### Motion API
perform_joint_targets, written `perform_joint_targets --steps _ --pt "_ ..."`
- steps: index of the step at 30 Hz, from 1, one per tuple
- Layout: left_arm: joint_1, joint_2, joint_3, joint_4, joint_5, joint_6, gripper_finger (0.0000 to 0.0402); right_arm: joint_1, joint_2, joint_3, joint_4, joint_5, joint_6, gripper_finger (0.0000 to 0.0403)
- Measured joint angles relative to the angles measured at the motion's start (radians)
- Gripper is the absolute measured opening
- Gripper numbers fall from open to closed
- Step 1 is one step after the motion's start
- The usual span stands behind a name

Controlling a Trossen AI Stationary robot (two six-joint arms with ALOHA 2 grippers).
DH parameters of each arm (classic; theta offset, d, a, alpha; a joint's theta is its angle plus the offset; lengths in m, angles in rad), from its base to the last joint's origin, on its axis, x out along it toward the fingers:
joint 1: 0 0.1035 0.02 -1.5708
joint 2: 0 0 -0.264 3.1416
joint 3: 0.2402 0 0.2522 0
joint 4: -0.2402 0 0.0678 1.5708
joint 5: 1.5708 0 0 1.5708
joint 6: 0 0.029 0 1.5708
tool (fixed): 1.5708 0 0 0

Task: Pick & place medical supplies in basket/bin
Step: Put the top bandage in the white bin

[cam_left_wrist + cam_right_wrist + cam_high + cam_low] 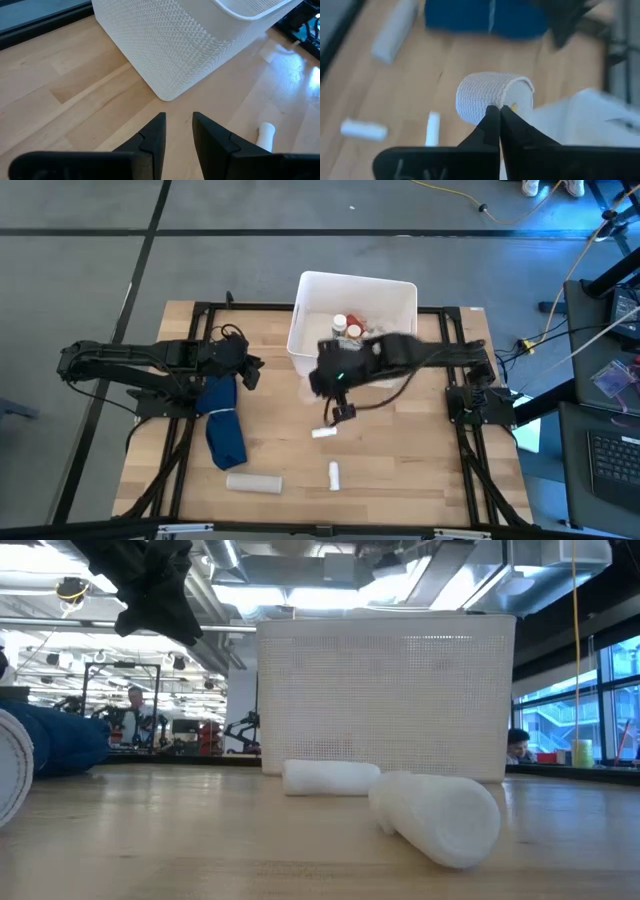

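Right wrist view: right end effector [499, 117] has its fingers pinched fully together on the edge of a white bandage roll [492, 97], and the roll hangs off the tips, lifted above the table [395, 95]. You only have the rim of the roll, so it's a thin grip. Move slowly, no wrist snaps, keep the fingers clamped until the roll is clearly over the open tub. Don't release over the wall.

High view: right arm reaches across from the right side, elbow folded, wrist blurred just in front of the white tub [385, 290], end effector [343, 412] pointing down near the tub's front-left corner. My read: the carry is under way and you need to go up and over the near wall, then let go above the items already inside; a red-orange bottle [358, 330] and a white pill bottle [340, 322] show there.

Still loose on the table: a small white tube [323, 433] just below the end effector, another tube [335, 474] nearer the front edge, and a bigger white roll [253, 482] front-left. Dark blue cloth [222, 425] lies left of centre; leave it.

Left end effector [179, 134] waits beside the tub's corner, fingers a little apart, nothing between them. Left arm stays low on the left side, out of your path.
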Motion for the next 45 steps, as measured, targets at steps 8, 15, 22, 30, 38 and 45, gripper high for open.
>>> perform_joint_targets --steps 8,15,22,30,38,45 --pt "0.0 0.0 0.0 0.0 0.001 0.0 0.009 -0.119 -0.121 -0.012 0.063 0.083 0.125 0.0" --pt "0.0 0.0 0.0 0.001 -0.001 0.0 0.009 -0.299 -0.13 -0.039 0.101 0.023 0.263 0.0" --pt "-0.001 0.0 0.0 -0.002 0.004 0.0 0.009 -0.483 -0.108 -0.117 0.255 -0.169 0.366 0.0" --pt "-0.001 0.0 0.0 -0.022 0.003 0.0 0.009 -0.581 -0.111 -0.442 0.592 -0.214 0.473 0.0" --pt "-0.001 0.0 0.0 -0.022 0.0 0.025 0.009 -0.624 -0.111 -0.726 0.893 -0.216 0.645 0.0" --pt "-0.001 0.0 0.0 -0.022 -0.001 0.027 0.009 -0.66 -0.111 -0.923 1.067 -0.148 0.815 0.0"
